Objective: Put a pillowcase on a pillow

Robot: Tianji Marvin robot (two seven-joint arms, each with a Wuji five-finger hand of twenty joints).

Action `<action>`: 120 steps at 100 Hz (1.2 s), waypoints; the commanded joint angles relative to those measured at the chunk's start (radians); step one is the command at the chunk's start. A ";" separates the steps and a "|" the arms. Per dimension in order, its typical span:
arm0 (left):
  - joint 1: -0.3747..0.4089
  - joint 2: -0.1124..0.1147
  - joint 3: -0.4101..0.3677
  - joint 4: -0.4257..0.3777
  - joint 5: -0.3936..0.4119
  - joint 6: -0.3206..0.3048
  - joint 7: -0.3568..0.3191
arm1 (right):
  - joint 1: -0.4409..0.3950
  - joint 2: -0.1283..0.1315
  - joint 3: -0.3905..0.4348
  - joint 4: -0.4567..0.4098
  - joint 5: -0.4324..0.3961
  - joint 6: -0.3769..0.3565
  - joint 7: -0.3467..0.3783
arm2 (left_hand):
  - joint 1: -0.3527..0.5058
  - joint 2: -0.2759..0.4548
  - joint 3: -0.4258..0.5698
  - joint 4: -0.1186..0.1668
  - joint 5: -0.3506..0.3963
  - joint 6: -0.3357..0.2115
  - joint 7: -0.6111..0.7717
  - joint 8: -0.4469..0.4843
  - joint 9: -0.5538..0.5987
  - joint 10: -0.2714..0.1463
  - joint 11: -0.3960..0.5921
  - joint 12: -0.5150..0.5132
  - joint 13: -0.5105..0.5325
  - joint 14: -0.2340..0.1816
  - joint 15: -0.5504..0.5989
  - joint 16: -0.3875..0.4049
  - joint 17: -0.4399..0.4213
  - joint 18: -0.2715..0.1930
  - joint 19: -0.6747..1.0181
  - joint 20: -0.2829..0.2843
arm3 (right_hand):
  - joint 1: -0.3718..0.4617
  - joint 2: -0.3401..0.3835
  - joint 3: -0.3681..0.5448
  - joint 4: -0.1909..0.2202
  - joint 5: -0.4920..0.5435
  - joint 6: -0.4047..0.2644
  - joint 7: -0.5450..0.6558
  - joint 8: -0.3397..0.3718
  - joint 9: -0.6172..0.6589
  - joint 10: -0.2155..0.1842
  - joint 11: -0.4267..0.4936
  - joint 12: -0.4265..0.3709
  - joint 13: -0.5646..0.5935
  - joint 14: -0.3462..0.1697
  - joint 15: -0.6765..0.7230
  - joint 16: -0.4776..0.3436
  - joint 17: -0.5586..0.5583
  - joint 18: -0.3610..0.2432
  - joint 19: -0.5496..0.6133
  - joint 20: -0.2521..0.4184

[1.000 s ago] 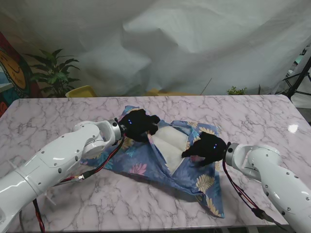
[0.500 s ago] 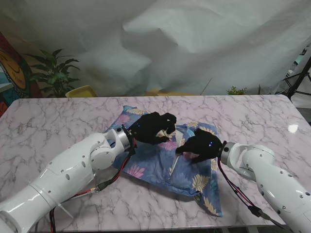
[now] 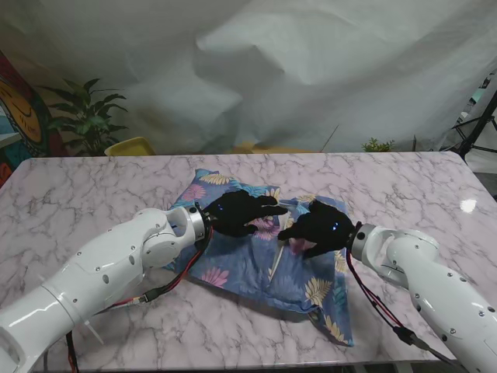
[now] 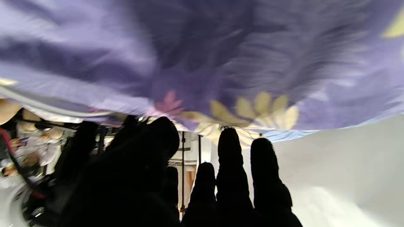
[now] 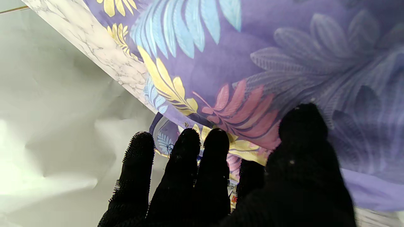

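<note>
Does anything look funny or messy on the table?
Yes. The flowery pillowcase is rumpled, not smooth, and its corner nearest me trails flat toward the table's edge. A thin strip of white pillow peeks out between the two black hands.

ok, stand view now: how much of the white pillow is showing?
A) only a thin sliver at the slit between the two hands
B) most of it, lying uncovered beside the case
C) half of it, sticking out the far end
A: only a narrow white strip of the pillow shows between the left hand and right hand; the floral pillowcase covers the rest.
</note>
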 commanded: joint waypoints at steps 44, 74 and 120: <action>-0.155 -0.096 0.225 0.155 -0.030 0.145 0.110 | -0.182 -0.008 0.167 -0.144 -0.050 0.015 -0.076 | 0.242 0.078 -0.438 0.051 -0.028 -0.062 -0.205 -0.164 0.147 -0.122 0.624 0.516 0.471 -0.179 0.494 0.170 0.332 -0.056 0.413 0.007 | -0.125 0.037 0.007 0.024 0.024 0.028 0.004 0.022 0.033 -0.009 -0.002 0.001 0.014 0.005 0.062 0.023 0.004 -0.001 -0.001 0.001; -0.131 -0.099 0.219 0.150 -0.055 0.167 0.092 | -0.261 -0.019 0.234 -0.174 -0.065 0.106 0.097 | 0.202 0.082 -0.499 0.063 0.132 -0.012 0.550 0.264 0.348 -0.142 0.713 0.565 0.583 -0.201 0.574 0.252 0.400 -0.034 0.479 -0.007 | -0.114 0.047 0.022 0.024 0.082 0.034 -0.017 0.022 -0.016 0.018 0.081 0.048 -0.003 0.038 0.075 0.031 -0.007 0.022 -0.003 -0.001; 0.142 -0.157 0.010 0.124 -0.480 0.210 0.043 | -0.071 -0.019 0.012 0.026 0.021 0.236 0.165 | 0.280 0.173 -0.580 0.080 0.043 0.163 0.501 0.243 0.239 -0.033 0.644 0.562 0.450 -0.067 0.465 0.207 0.510 0.125 0.337 -0.106 | -0.120 0.084 0.022 0.024 0.113 0.038 -0.041 0.029 -0.115 0.040 0.219 0.118 -0.011 0.084 0.079 0.033 -0.020 0.049 -0.007 -0.005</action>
